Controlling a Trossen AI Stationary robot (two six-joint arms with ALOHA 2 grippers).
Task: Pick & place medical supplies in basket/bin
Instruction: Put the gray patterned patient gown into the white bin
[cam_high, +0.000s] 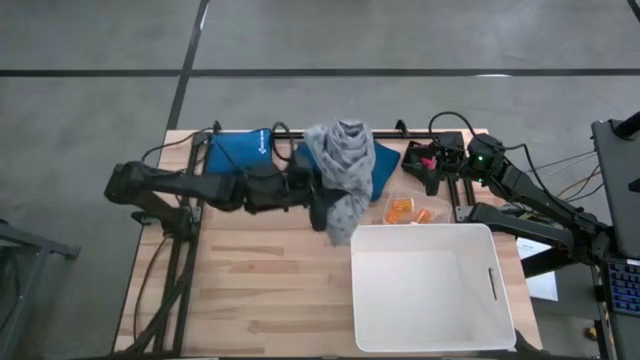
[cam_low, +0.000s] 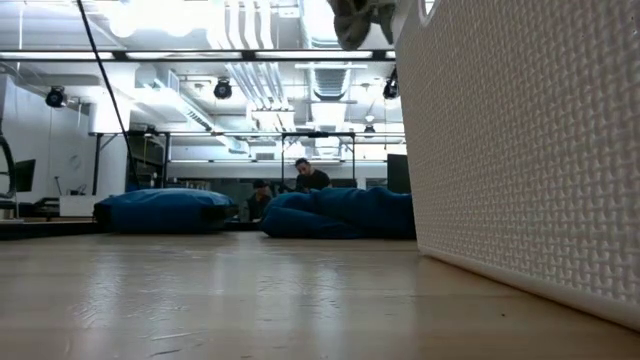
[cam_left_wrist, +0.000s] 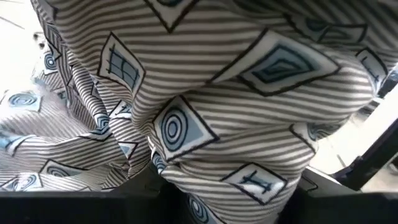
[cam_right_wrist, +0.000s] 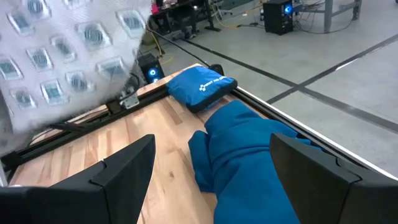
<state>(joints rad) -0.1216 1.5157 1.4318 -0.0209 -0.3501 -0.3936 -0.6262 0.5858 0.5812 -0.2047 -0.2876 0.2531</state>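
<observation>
Above the counter (cam_high: 260, 280), just off the far-left corner of the white tub (cam_high: 430, 290), the left claw (cam_high: 322, 205) holds the grey patterned cloth (cam_high: 345, 170) bunched and lifted, folds draping over it and hanging down. Fingers partly closed on a gather. The cloth looks light, limp and non-fragile; it will swing and trail, so a pinch at a thick fold suits best. The right claw (cam_right_wrist: 211, 171) waits at the far right edge, open and empty, to the right of the blue cloth (cam_right_wrist: 249, 155). Orange bottles (cam_high: 405, 210) lie beside the tub.
</observation>
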